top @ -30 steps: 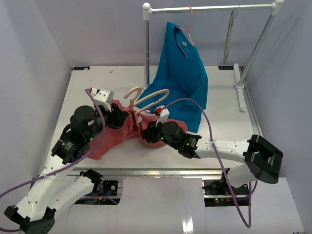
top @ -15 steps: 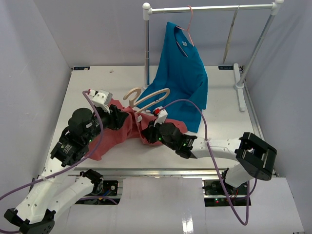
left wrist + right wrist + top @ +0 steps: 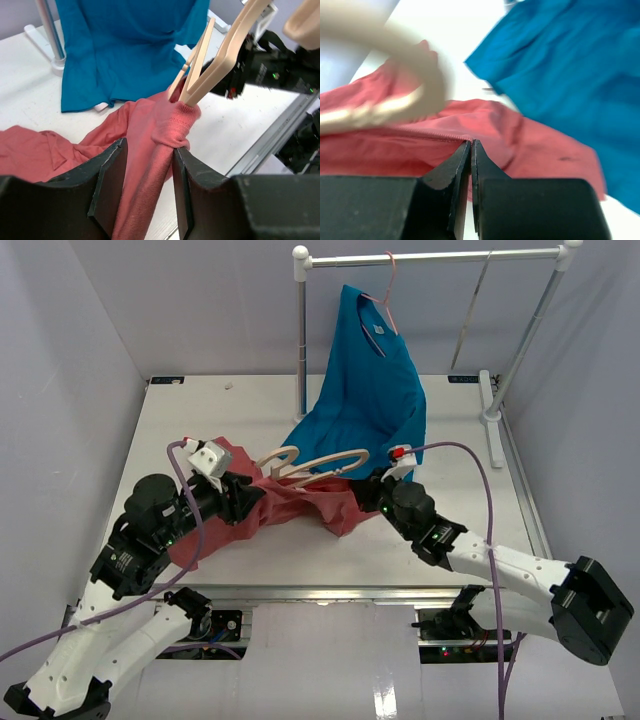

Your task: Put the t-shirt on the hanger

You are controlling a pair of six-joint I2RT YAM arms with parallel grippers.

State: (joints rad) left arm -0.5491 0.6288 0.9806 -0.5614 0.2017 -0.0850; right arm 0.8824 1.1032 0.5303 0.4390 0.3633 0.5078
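Judging from overhead, the t-shirt (image 3: 300,505), lying mid-table, wanted an even, taut stretch so the hanger (image 3: 325,462) could slide in; the hanger's long axis ran left to right, hook toward the left. At the left wrist, the left gripper (image 3: 149,150) clamped bunched fabric below one hanger arm. At the right wrist, the right gripper (image 3: 471,142) pinched the t-shirt's seam, jaws tight together.

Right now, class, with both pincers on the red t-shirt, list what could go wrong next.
The right pincer pinches only a seamed edge of the red t-shirt at its tips, so it may slip. The wooden hanger is gripped only through bunched cloth by the left pincer, so pulling could drag it out.
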